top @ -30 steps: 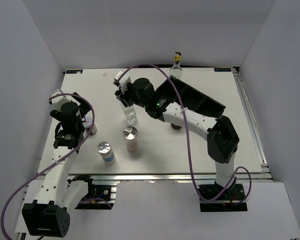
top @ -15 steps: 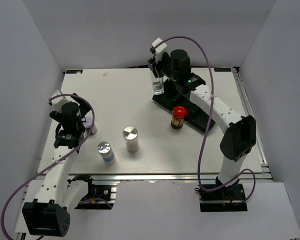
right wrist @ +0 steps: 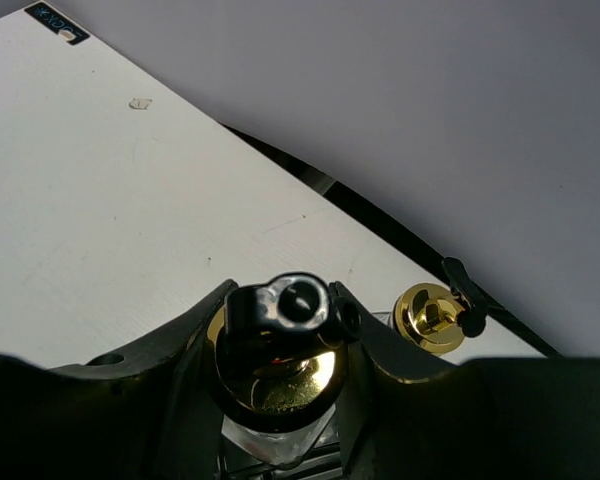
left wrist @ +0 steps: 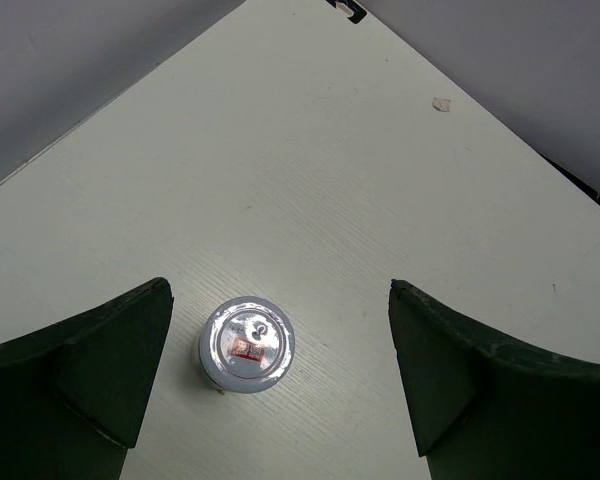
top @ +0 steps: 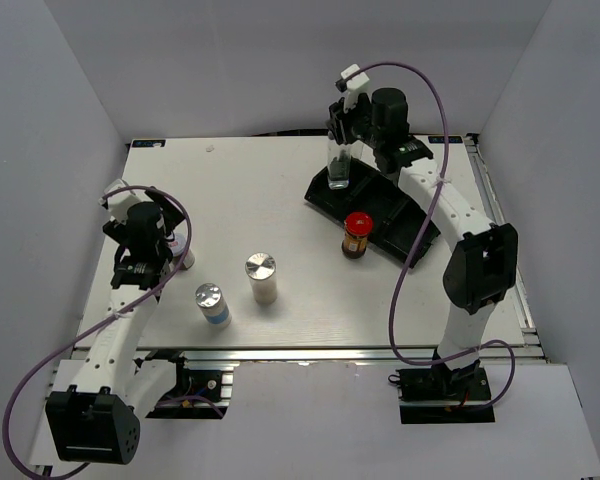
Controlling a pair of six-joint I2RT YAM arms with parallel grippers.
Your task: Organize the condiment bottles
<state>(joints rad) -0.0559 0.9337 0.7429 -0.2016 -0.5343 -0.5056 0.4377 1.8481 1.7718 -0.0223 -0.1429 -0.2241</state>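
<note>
From above, the right gripper (top: 342, 128) is clamped on the neck of a tall glass bottle (top: 338, 170), which hangs upright at the far left end of the black tray (top: 408, 218). A red-lidded jar (top: 357, 235) stands at the tray's near edge; I cannot tell whether it is inside. On the table (top: 240, 190), a silver-capped shaker (top: 261, 277) and a second shaker (top: 211, 304) stand near the front. At the left, the left gripper (top: 165, 252) half hides a white-lidded jar (top: 186, 256).

The left wrist camera shows the fingers spread wide, with that jar upright between them, nearer the left finger and untouched.

The right wrist camera shows the fingers tight on the bottle's gold pourer, with another gold-topped bottle (right wrist: 428, 318) just beside it.
</note>
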